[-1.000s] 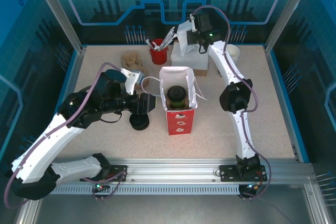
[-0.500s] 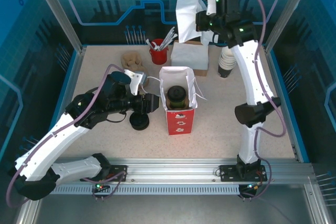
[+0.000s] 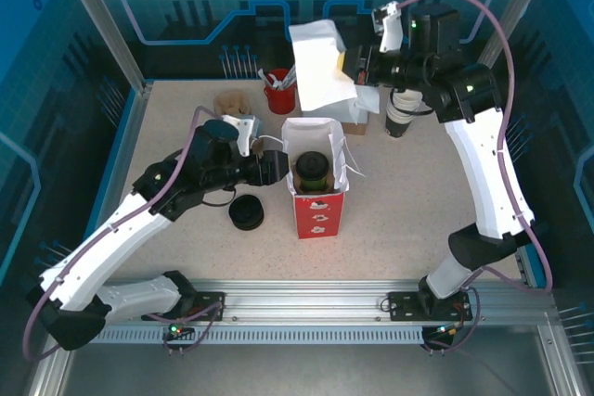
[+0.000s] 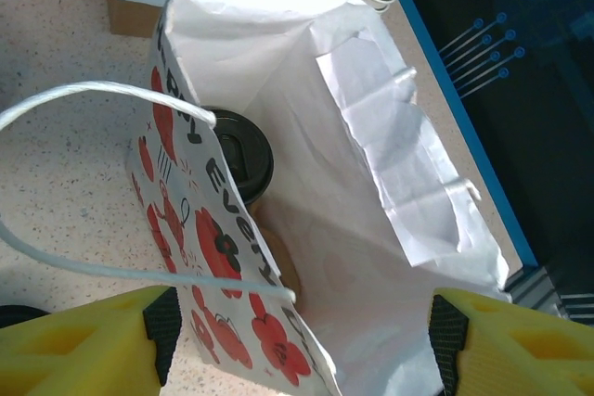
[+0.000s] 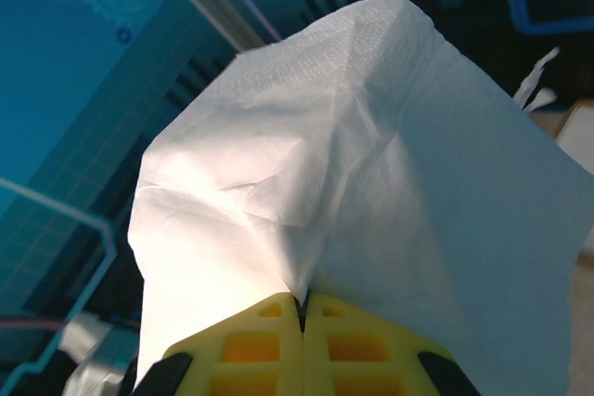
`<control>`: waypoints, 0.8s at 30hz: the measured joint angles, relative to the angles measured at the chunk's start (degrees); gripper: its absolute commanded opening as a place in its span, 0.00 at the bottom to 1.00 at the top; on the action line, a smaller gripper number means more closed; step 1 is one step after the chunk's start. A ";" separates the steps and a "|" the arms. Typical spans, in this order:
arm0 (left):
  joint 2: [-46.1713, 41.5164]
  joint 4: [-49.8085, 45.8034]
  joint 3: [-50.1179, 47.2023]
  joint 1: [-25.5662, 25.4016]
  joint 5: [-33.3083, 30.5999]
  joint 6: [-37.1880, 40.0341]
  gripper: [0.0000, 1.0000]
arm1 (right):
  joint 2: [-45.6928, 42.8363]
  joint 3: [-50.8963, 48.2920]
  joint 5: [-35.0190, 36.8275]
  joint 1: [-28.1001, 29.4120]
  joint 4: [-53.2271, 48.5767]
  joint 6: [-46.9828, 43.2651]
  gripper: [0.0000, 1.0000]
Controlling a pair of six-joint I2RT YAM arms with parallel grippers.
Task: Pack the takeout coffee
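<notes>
The small olive-green paper cup with a round black plastic lid (image 3: pixel 313 171) is standing upright inside the white paper bag with red printed sides (image 3: pixel 318 210). The bag is standing open in the middle of the overhead frame on the speckled counter (image 3: pixel 399 220).

The coffee itself looks packed, so the step in hand appears to be adding a napkin. The right claw (image 3: pixel 359 71) is hanging high in the upper middle of the overhead frame. Its yellow fingers (image 5: pixel 260 345) are pinching fully together on a white paper napkin (image 5: pixel 371 164), which is draping away toward the left.

The left claw (image 3: pixel 276 169) is sitting just left of the bag, spread wide and gripping nothing. In its own camera the bag is lying between its two yellow fingertips (image 4: pixel 83 340); whether they are touching the paper I cannot tell.

Next, the right claw will probably need to bring the napkin over the bag's mouth, lower it beside the cup, then part its fingers. The limp sheet may be catching on the rim, so steadying the bag would help.
</notes>
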 measured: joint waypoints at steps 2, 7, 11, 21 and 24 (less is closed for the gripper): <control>0.94 0.81 -0.42 0.59 0.02 -0.79 0.68 | -1.92 -4.22 -1.05 1.07 0.94 1.55 0.00; 2.73 3.63 -1.46 2.58 0.11 -2.89 0.58 | -7.04 -15.65 -1.95 3.13 4.33 5.40 0.00; 3.39 5.14 -1.79 3.50 0.50 -3.72 0.55 | -9.70 -21.94 -1.84 4.87 7.52 7.34 0.00; 6.08 8.28 -2.38 4.46 1.81 -4.85 0.50 | -10.54 -30.88 0.72 8.20 12.33 9.33 0.00; 6.82 9.46 -3.26 5.07 2.29 -5.73 0.46 | -10.51 -32.98 1.38 9.14 12.74 9.33 0.00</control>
